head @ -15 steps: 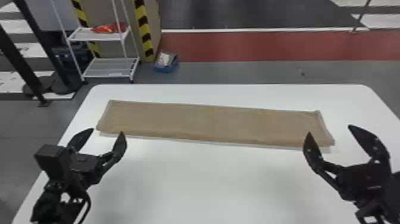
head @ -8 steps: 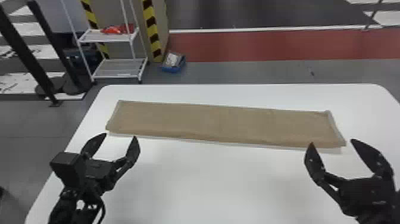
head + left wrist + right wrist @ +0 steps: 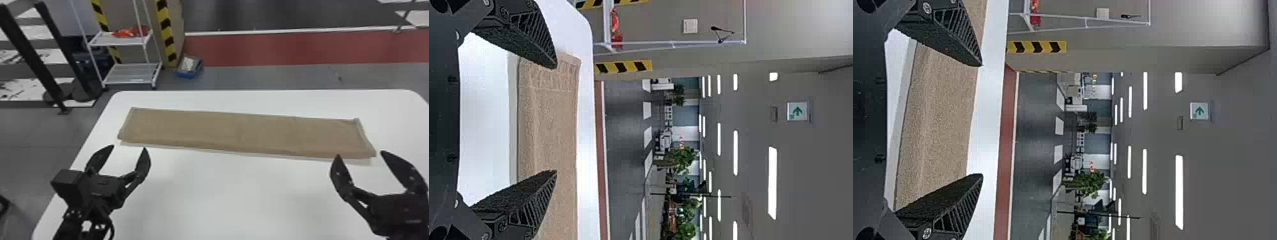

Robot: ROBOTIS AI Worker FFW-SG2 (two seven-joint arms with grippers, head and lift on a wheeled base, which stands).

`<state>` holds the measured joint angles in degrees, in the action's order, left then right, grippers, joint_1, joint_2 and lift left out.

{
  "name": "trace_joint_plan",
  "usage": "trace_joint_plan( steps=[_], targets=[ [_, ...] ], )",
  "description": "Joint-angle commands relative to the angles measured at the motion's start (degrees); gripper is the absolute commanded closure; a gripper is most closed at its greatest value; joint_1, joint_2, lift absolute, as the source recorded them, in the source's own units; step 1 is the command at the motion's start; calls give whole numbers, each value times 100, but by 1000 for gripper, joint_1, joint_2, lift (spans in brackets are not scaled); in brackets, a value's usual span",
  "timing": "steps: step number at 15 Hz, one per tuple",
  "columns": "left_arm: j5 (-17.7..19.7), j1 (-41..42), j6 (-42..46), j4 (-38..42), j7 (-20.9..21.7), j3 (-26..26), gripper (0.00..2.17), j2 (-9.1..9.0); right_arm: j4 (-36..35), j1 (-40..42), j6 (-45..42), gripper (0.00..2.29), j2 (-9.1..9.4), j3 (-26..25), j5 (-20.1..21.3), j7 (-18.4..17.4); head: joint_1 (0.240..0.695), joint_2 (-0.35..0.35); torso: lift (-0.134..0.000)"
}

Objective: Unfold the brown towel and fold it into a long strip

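Brown cloth towel, folded into a long flat strip, across the smooth white counter. Left black gripper: fingers apart, just on the robot's side of the towel's left end. Right black gripper: likewise spread, near its right end.

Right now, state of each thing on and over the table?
brown towel: folded into a long strip, lying flat on the table, ungripped
left gripper: open, empty
right gripper: open, empty
white table: bearing the towel
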<state>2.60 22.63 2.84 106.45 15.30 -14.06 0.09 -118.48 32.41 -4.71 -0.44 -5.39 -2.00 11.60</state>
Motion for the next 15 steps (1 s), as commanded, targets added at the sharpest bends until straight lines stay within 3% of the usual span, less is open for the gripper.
trace_joint_plan(
  steps=[1, 15],
  targets=[
    [-5, 66, 1, 43, -18, 8, 147, -24, -44, 38, 28, 90, 49, 3, -82, 0, 695, 97, -123],
    [-5, 215, 1, 245, -27, 35, 151, -24, -211, 222, -7, 97, 49, 73, -126, 0, 695, 101, -123]
  ],
)
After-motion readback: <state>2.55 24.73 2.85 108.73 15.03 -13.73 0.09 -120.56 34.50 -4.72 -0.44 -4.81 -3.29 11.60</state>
